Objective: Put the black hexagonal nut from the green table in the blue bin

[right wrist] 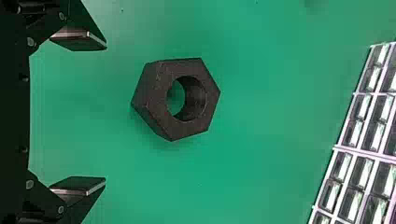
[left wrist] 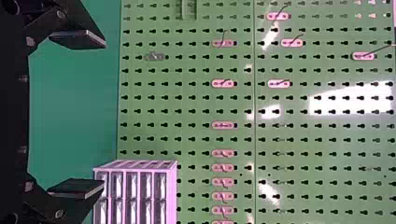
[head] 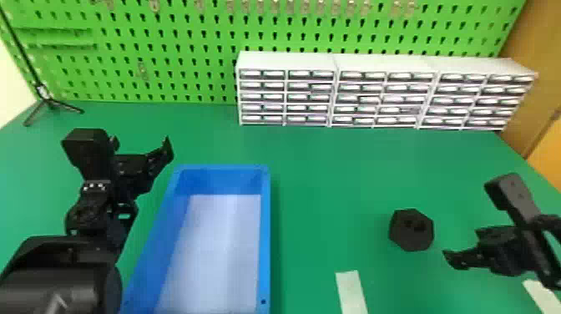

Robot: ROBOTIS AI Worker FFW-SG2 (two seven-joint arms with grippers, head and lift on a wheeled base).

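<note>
Black hexagonal nut (head: 411, 240) on the green surface (head: 334, 175).
In the blue bin (head: 265, 234), a pale bottom (head: 217, 250) is exposed; the left hand (head: 140, 146) and nut-side right hand (head: 480, 254) are spread wide.

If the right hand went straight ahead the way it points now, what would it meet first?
Probably the black hexagonal nut, which lies ahead of the right hand, in line with the gap between its open fingers, though depth is hard to judge.
</note>
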